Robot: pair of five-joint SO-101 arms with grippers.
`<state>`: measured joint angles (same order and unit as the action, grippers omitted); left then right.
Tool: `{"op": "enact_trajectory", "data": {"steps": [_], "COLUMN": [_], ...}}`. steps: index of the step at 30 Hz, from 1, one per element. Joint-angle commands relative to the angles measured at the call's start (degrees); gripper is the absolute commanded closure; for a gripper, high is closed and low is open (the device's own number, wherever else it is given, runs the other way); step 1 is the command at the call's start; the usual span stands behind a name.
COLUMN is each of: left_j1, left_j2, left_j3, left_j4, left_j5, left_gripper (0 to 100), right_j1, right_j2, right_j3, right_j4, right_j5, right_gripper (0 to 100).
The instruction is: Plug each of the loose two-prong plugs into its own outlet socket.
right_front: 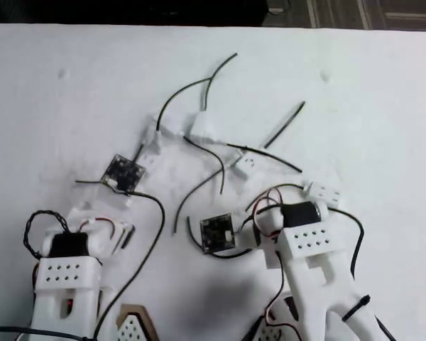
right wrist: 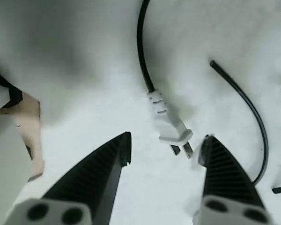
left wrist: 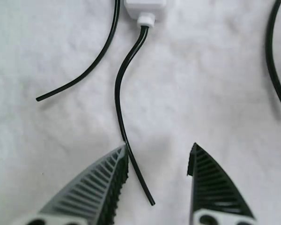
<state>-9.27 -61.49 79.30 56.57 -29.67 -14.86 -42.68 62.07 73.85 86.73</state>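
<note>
Plug [right wrist: 171, 126], white with two prongs, lies flat on the cloth in the right wrist view. Its long axis runs along the reach of the right pincer [right wrist: 167, 138]. The prongs point back toward the pincer and its black cord [right wrist: 141, 47] leads away. The pincer stands wide apart over it and grips nothing. The plug sits between the two black fingers [right wrist: 98, 178], off-centre, with its prongs just beside one fingertip; I cannot tell whether they touch. A wooden piece [right wrist: 30, 122] lies off to one side, and a second cord [right wrist: 246, 108] curves past on the other.

From above, white pieces [right_front: 202, 128] and their cords form a loose tangle in the middle of the table [right_front: 57, 106], just beyond the arms. The tangle is well apart from the far edge, and broad cloth runs to its left and right. The left arm [right_front: 65, 277] is at the near left and the right arm [right_front: 309, 245] at the near right. One more piece [right_front: 323, 192] lies just beside the right arm on its far side.

The left pincer [left wrist: 159, 149] also gapes wide and grips nothing. A thin cord [left wrist: 118, 93] runs from a white block [left wrist: 145, 7] toward it. Its cut end lies between the fingers and the cord brushes the tip of the grey finger [left wrist: 103, 183]. I cannot tell whether that block is a plug or a socket.
</note>
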Motion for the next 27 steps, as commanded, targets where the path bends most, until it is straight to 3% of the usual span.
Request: {"op": "enact_trajectory", "data": {"steps": [1,7,13,24,27], "left_j1": [-0.4,-0.4,-0.4,-0.4,-1.27], "left_j2": [-1.01,-1.01,-1.01,-1.01,-1.01], "left_j3": [-0.18,-0.18,-0.18,-0.18,-0.18], "left_j4": [-0.7,-0.7,-0.62,-0.62,-0.62], "left_j5": [-0.53,-0.53,-0.53,-0.53,-0.53], "left_gripper": [79,79,79,79,79], "right_j1": [-1.01,-2.95,-2.77,-1.63,-1.36], "right_j2": [-0.84,-0.84,-0.84,-0.84,-0.84], "right_j3": [1.85,5.63,10.29,10.9,11.96], "right_j4": [-3.74,-6.37,-12.35,-12.09,-12.09], "right_j5": [0.53,0.44,0.44,0.35,0.35], "right_gripper": [76.5,77.2,84.8,85.9,94.3]}}
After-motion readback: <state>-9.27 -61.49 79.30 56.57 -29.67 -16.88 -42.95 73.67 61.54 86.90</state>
